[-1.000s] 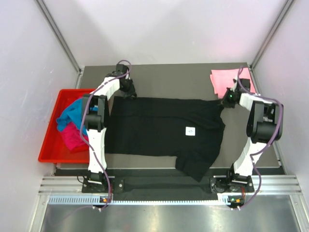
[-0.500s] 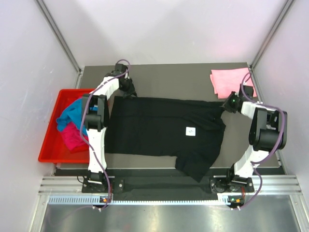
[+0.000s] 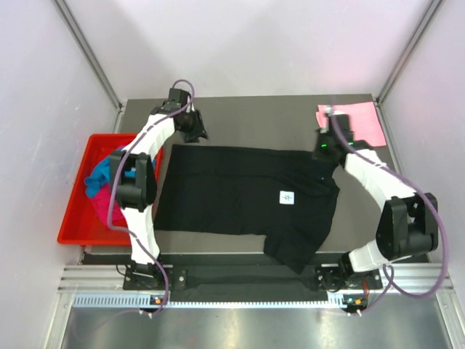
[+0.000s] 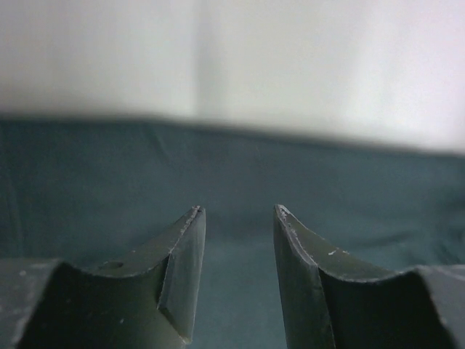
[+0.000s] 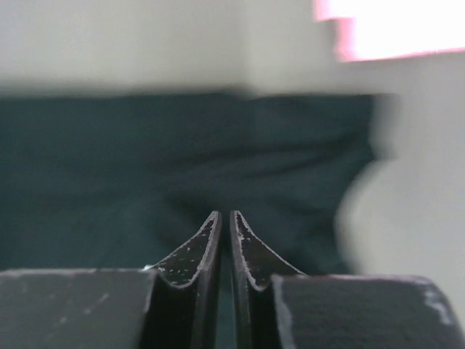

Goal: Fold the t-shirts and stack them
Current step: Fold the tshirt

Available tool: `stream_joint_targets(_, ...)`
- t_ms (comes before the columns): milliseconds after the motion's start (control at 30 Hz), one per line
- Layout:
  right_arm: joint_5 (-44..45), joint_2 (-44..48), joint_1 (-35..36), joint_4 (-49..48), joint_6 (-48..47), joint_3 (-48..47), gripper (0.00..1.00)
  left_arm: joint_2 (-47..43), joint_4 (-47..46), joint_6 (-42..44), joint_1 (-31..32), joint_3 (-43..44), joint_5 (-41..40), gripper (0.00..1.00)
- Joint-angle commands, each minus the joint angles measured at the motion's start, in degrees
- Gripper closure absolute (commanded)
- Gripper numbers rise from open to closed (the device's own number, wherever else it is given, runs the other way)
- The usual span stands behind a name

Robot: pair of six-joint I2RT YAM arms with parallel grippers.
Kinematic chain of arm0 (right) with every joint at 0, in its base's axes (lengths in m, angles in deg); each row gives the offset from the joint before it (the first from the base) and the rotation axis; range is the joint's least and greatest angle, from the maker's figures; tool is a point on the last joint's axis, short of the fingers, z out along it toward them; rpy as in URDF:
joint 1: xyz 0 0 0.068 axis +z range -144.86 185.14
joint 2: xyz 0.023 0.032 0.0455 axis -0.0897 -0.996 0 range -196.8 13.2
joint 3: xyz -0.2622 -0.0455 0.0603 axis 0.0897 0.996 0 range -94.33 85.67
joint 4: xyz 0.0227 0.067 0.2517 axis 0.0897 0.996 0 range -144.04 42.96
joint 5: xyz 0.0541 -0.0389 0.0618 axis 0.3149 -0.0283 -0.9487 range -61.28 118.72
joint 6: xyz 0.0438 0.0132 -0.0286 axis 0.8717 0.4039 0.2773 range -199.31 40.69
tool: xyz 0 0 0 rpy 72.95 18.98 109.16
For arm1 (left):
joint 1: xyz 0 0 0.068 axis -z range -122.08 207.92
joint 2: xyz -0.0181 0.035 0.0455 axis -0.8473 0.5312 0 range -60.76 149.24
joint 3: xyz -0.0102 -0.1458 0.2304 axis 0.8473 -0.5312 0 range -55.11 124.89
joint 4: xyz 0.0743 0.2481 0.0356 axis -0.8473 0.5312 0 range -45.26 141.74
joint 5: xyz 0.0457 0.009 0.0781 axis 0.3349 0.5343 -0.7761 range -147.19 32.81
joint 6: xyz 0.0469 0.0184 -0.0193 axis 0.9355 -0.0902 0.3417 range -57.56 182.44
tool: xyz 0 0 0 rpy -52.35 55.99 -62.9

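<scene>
The black t-shirt (image 3: 240, 193) was spread flat across the middle of the bench (image 3: 254, 120), its small white neck label (image 3: 287, 197) turned upward and one sleeve hanging toward the near edge.

The left tool (image 3: 195, 134) was placed at the far left corner of that shirt. In the left wrist view its fingers (image 4: 185, 254) were parted by a moderate gap. Nothing was gripped between them, and the dark cloth (image 4: 305, 182) lay just ahead of and below the tips.

The right tool (image 3: 324, 150) was placed at the far right corner of the same shirt. In the right wrist view its fingers (image 5: 207, 247) were drawn together until only a thin slit was left. Nothing was seen held between them, and the dark cloth (image 5: 145, 167) stretched directly ahead.

The light pink t-shirt (image 3: 352, 122) was laid folded just beyond and to the right of the right tool, at the far right corner of the bench.

A red tray (image 3: 73, 218) was set just to the left and near side of the left tool, overlapping the bench's left end. In it the turquoise t-shirt (image 3: 102, 173) was bundled on top of the magenta t-shirt (image 3: 102, 205).
</scene>
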Motion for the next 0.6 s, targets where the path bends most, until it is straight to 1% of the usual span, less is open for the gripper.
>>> stream_joint_targets(0, 6.9, 2.5, 10.8, 7.9, -5.8, -0.6, 0.93, -10.3, -4.2, -1.2, 0.2, -8.9, -1.7, 0.53)
stream_joint_targets(33, 6.7, 2.7, 14.0, 7.9, -5.7, 0.5, 0.94, -13.1, -5.7, -1.9, -0.5, -14.0, -4.3, 0.52)
stream_joint_targets(67, 6.8, 2.6, 15.5, 7.8, -5.5, 1.1, 0.94, -14.1, -8.0, -2.6, -1.1, -15.9, -4.0, 0.52)
stream_joint_targets(100, 7.5, 2.1, 18.0, 8.1, -5.5, 1.9, 0.96, -15.4, -8.4, -3.3, -2.7, -18.8, -3.1, 0.52)
stream_joint_targets(167, 8.1, 0.8, 19.8, 9.1, -4.9, 2.2, 0.97, -16.1, -8.4, -3.5, -3.6, -20.2, -0.4, 0.53)
stream_joint_targets(367, 11.7, -4.5, 22.2, 10.3, -2.8, 4.1, 0.98, -16.6, -6.2, -2.5, -4.4, -19.9, 0.8, 0.53)
stream_joint_targets(433, 12.9, -4.3, 23.0, 10.3, -1.6, 5.0, 0.96, -16.5, -6.1, -2.8, -5.4, -19.8, 1.6, 0.53)
stream_joint_targets(467, 13.3, -4.0, 23.4, 9.9, -1.3, 5.3, 0.93, -16.5, -6.1, -3.2, -5.7, -19.8, 2.0, 0.53)
stream_joint_targets(567, 13.3, -3.9, 24.3, 8.7, 0.0, 6.4, 0.91, -16.5, -6.3, -3.4, -6.4, -19.9, 2.3, 0.53)
